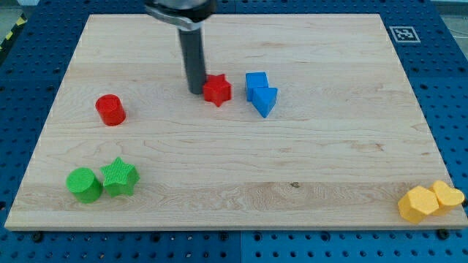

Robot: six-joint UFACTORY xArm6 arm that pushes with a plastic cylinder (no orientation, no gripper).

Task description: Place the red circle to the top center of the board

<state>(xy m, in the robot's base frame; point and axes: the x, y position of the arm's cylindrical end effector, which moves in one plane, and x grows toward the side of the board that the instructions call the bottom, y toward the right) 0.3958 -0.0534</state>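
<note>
Your tip (196, 91) sits on the wooden board (329, 161), touching or just beside the red star (217, 90) on the star's left side in the view. You have no gripper here, just the bare dark rod; it holds nothing.

Landmark is the red star, which lies a bit above the board's middle.
- Red circle (110, 109): well apart from the star, toward the view's left and slightly lower. Your tip is not near it.
- Blue cube (256, 82): just right of the star, small gap between them.
- Blue triangle (265, 100): right of the star and a touch lower, touching the blue cube.
- Green circle (84, 184) and green star (120, 177): far down-left of the star, side by side and touching, circle on the outer left.
- Two yellow blocks (417, 204) (447, 195): far down-right of the star at the board's corner, touching each other; can't tell their exact shapes.
</note>
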